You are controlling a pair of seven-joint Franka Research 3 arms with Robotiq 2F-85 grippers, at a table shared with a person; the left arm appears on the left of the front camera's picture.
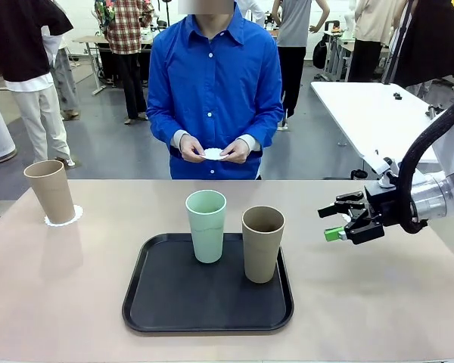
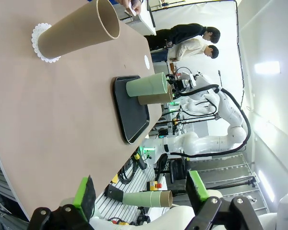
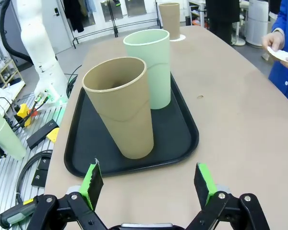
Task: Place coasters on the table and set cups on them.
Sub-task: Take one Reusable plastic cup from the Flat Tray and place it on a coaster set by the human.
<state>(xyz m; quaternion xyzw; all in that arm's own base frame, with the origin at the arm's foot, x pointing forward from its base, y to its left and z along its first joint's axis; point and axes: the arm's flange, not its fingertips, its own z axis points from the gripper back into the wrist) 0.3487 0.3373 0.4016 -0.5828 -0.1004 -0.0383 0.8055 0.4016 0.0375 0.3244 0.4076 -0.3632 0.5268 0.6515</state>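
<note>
A tan cup (image 1: 51, 190) stands on a white coaster (image 1: 63, 218) at the far left of the table (image 1: 76, 302). A mint cup (image 1: 206, 225) and a second tan cup (image 1: 262, 243) stand upright on a black tray (image 1: 159, 302) at the middle. Across the table, a person holds another coaster (image 1: 214, 153) in both hands. My right gripper (image 1: 340, 223) hovers open over the table's right side, pointing at the tray's tan cup (image 3: 120, 108), with nothing between its fingers (image 3: 92, 184). My left gripper (image 2: 140, 184) is open and empty, far from the tan cup on the coaster (image 2: 79, 31).
A white rectangular table (image 1: 371, 113) stands behind the right arm. Several people stand in the background. Bare tabletop lies left and right of the tray. The other arm's base (image 3: 38, 48) rises off the table's edge in the right wrist view.
</note>
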